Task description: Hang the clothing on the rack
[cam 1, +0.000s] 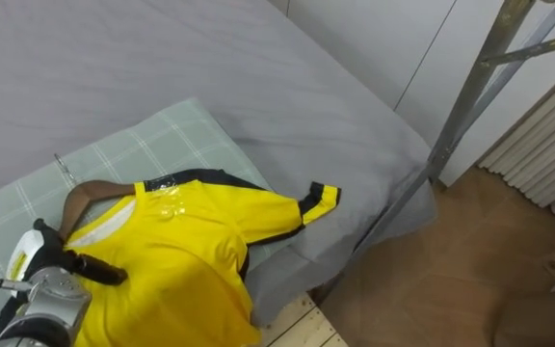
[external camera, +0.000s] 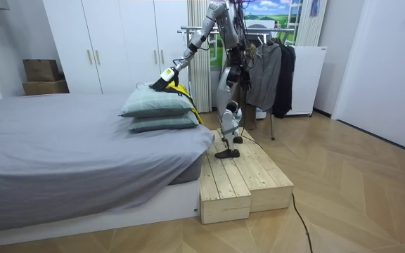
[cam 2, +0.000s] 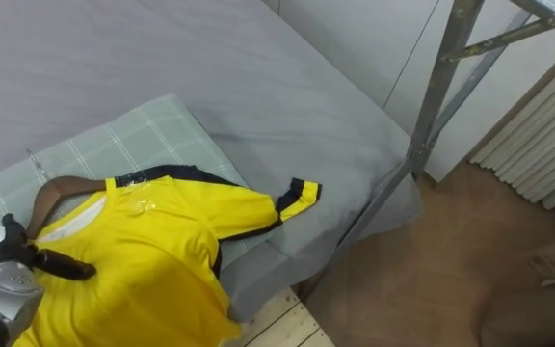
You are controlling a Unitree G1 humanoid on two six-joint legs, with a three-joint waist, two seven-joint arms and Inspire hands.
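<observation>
On checked pillow (cam 1: 162, 135), grey bed (cam 1: 258, 67) by rack (cam 1: 470, 87): yellow shirt (cam 1: 181, 251) on hanger (cam 1: 90, 193), left robot hand (cam 1: 54, 262), grip unclear.

- One yellow shirt (cam 1: 181, 260) with black trim, lying on the top pillow.
- One wooden hanger (cam 1: 90, 193) with a metal hook, tucked in the shirt's neck.
- One robot hand, the left hand (cam 1: 51, 280), at the shirt's collar.
- Two checked pillows, stacked: the top pillow (external camera: 159, 103) and the lower pillow (external camera: 162, 122).
- One bed (external camera: 62, 147) under a grey cover.
- One metal clothes rack (cam 1: 470, 87) beside the bed.
- Two garments hanging on the rack: a grey garment (external camera: 262, 77) and a dark garment (external camera: 284, 77).
- Two wooden platforms side by side at the bed's end: the nearer platform (external camera: 223, 179) and the outer platform (external camera: 266, 183).
- Two cardboard boxes, the upper box (external camera: 41, 69) on the lower box (external camera: 44, 87).
</observation>
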